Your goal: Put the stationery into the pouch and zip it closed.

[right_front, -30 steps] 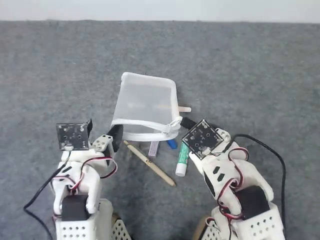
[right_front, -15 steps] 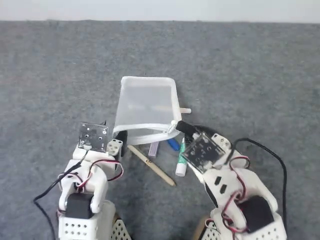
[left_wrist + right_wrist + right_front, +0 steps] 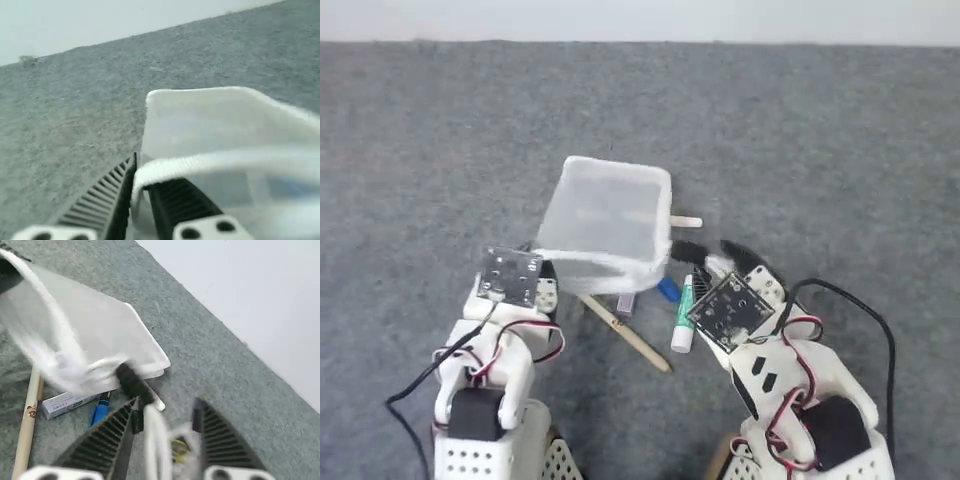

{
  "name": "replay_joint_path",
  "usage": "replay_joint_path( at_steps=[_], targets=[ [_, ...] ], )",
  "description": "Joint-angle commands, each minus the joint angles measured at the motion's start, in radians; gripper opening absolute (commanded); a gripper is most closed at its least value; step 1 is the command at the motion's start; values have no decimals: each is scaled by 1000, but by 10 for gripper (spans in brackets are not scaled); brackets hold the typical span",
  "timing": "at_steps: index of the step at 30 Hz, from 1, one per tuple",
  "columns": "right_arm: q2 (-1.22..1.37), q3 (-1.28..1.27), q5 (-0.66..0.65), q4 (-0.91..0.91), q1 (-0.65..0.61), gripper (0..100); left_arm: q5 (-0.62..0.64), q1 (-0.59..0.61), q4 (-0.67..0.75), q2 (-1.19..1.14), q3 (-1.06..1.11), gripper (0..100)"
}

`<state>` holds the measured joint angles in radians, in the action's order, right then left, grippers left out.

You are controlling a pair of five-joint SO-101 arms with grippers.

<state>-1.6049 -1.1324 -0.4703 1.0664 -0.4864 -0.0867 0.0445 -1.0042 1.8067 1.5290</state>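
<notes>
The white see-through pouch lies mid-table with its zipped rim toward the arms. My left gripper is at the pouch's near left corner, shut on the rim. My right gripper stands open just off the pouch's near right corner, with a white strip and a black piece by one finger. Loose on the carpet between the arms lie a wooden pencil, a small purple box, a blue pen and a white-and-green stick.
A pale wooden stick pokes out from behind the pouch's right side. Grey carpet covers the table, with open room behind and beside the pouch. A black cable loops beside the right arm.
The left arm swung in toward the pouch and closed on its near rim. The pouch's mouth stayed open. The right gripper began to open by the zip corner.
</notes>
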Motion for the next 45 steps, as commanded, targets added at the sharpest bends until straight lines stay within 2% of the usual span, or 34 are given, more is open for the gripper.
replay_joint_path(
  at_steps=[1,15,23,29,35,45],
  targets=[
    [62,54,6,-24,-2,226,68,91,8,15,-93,11],
    [453,123,43,-107,5,217,207,299,6,15,-160,11],
    [674,218,195,-116,1,217,219,333,9,15,-165,11],
    [851,288,407,-110,-2,217,219,333,8,15,-165,11],
    [1021,356,600,-108,-76,217,219,333,9,15,-163,11],
    [1222,396,634,-139,-73,217,219,331,9,15,-162,11]
  ],
)
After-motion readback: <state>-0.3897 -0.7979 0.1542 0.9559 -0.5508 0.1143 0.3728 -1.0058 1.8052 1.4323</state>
